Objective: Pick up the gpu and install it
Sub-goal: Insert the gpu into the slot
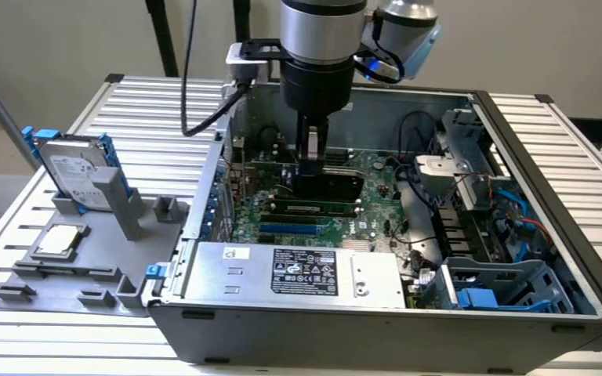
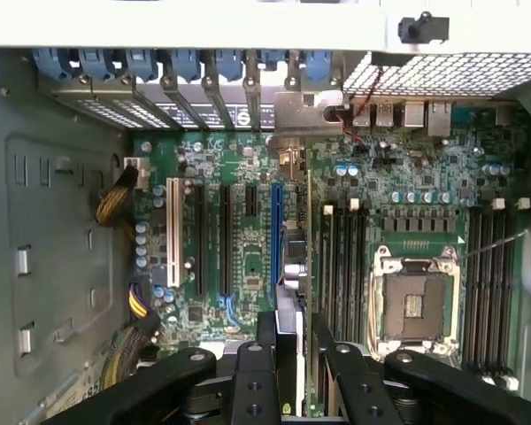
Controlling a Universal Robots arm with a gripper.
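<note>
My gripper (image 1: 313, 160) reaches down into the open computer case (image 1: 552, 196) and is shut on the gpu (image 1: 332, 185). The card stands on edge over the motherboard (image 1: 280, 211), its dark face turned toward the exterior camera. In the wrist view the gpu (image 2: 294, 266) appears edge-on between my black fingers (image 2: 267, 354), right beside the long blue slot (image 2: 276, 226). Its silver bracket (image 2: 305, 111) points toward the rear slot openings. Whether the card's edge is seated in a slot is hidden.
A grey holder (image 1: 81, 266) outside the case, at the exterior view's left, carries a silver hard drive (image 1: 74, 171) in a blue frame and a square CPU chip (image 1: 60, 239). The power supply (image 1: 291, 270), the open CPU socket (image 2: 416, 301) and a blue drive cage (image 1: 495, 290) surround the work area.
</note>
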